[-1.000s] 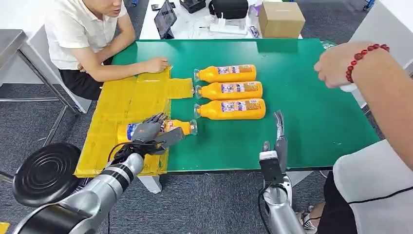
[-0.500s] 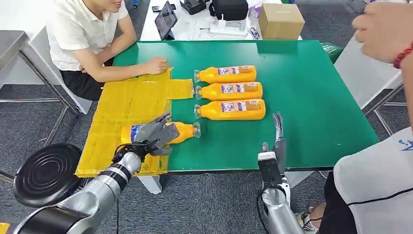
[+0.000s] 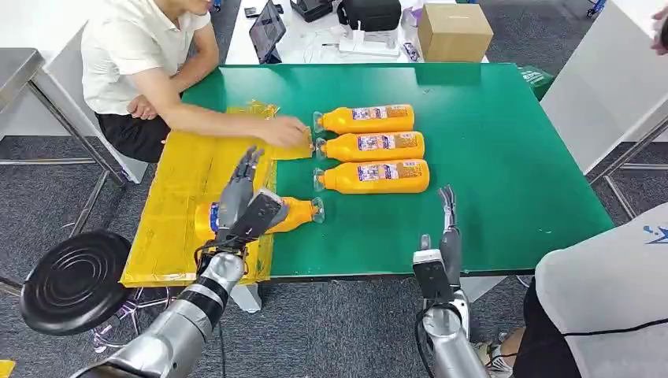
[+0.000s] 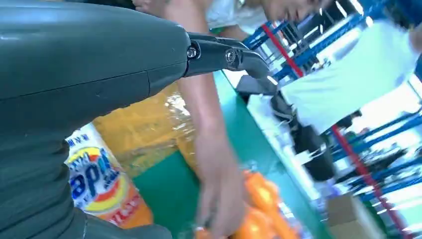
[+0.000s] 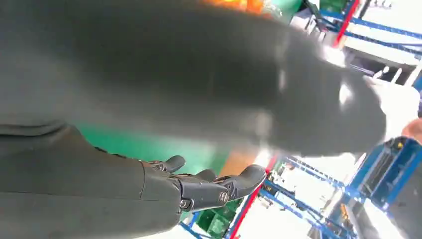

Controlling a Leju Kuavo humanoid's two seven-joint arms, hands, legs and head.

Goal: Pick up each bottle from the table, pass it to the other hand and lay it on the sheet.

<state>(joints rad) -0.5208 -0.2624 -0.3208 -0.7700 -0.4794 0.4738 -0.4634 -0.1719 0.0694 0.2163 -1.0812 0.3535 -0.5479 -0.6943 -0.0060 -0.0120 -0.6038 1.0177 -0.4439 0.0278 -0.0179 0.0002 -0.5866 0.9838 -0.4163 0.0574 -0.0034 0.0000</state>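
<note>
Left hand [image 3: 245, 206] raised, fingers now straight

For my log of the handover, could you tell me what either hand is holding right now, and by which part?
Nothing is held. The left hand is open above the bottle lying at the sheet's edge; the right hand is open too.

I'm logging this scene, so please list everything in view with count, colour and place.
bottles: three, orange, side by side mid-table
bottle: one, orange, at the sheet's near edge
sheet: one, yellow, table's left part
table: one, green
box: one, brown, behind the table
stool: one, black, floor at left
people's hands: three, one over the sheet's tab by the bottle caps, one at the seated person's lap, one at the view's top right edge
left hand: grey, fingers spread, above the near bottle
right hand: grey, open, at the table's near edge
</note>
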